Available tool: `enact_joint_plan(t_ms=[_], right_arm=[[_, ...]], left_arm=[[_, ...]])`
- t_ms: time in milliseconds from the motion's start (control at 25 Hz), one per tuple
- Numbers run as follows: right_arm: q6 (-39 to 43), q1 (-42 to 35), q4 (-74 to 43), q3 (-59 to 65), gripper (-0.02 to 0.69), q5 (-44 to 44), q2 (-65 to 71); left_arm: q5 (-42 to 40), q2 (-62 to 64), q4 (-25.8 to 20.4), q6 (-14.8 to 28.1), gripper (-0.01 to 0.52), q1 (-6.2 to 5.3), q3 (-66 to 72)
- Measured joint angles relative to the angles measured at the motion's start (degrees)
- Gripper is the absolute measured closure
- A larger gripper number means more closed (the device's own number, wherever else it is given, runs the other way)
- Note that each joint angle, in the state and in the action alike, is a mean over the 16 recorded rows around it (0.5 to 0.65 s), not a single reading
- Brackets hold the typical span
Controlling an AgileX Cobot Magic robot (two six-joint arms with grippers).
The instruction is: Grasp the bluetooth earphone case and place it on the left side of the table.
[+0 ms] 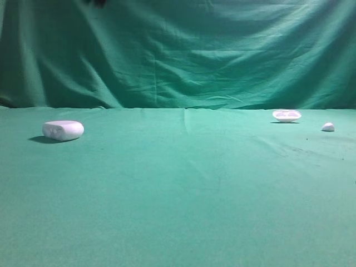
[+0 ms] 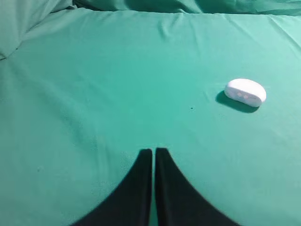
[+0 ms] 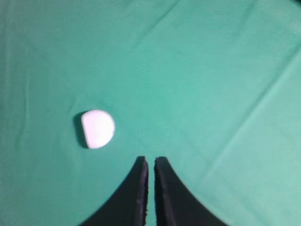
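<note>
Bluetooth earphone case (image 1: 63,130), white, smooth, rounded like a pebble, lying on the table (image 1: 178,211) near its left edge in the exterior high view; shallow white dish (image 1: 286,115) and tiny white nub (image 1: 328,127) close to the right edge, green cloth creased. From the left wrist: left gripper (image 2: 154,151) with black tapered fingers pressed together, holding nothing, case well apart from it. From the right wrist: right gripper (image 3: 149,160) closed and empty, well above the table, away from a white half-round piece (image 3: 98,128), not touching.
</note>
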Motion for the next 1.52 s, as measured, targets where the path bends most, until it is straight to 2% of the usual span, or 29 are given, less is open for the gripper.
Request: enact_joint_plan(t_ms=[160, 360, 680, 880, 1120, 1520], right_arm=[[0.57, -3.59, 0.11, 9.31, 0.665, -0.21, -8.11], [1.42, -7.24, 0.91, 27.12, 0.665, -4.11, -20.64], [2.56, -10.61, 4.08, 59.50, 0.665, -18.98, -42.93], [2.71, -11.00, 6.36, 75.00, 0.665, -28.04, -55.90], [2.72, -11.03, 7.28, 85.19, 0.665, -31.52, -67.25], [2.69, -13.88, 4.52, 91.98, 0.665, -32.27, -79.54]], left_arm=[[0.00, 0.00, 0.00, 0.00, 0.514, 0.00, 0.00], [0.00, 0.00, 0.00, 0.00, 0.514, 0.00, 0.00], [0.00, 0.00, 0.00, 0.00, 0.514, 0.00, 0.00], [0.00, 0.00, 0.00, 0.00, 0.514, 0.00, 0.00], [0.00, 0.00, 0.00, 0.00, 0.514, 0.00, 0.00], [0.00, 0.00, 0.00, 0.00, 0.514, 0.00, 0.00]])
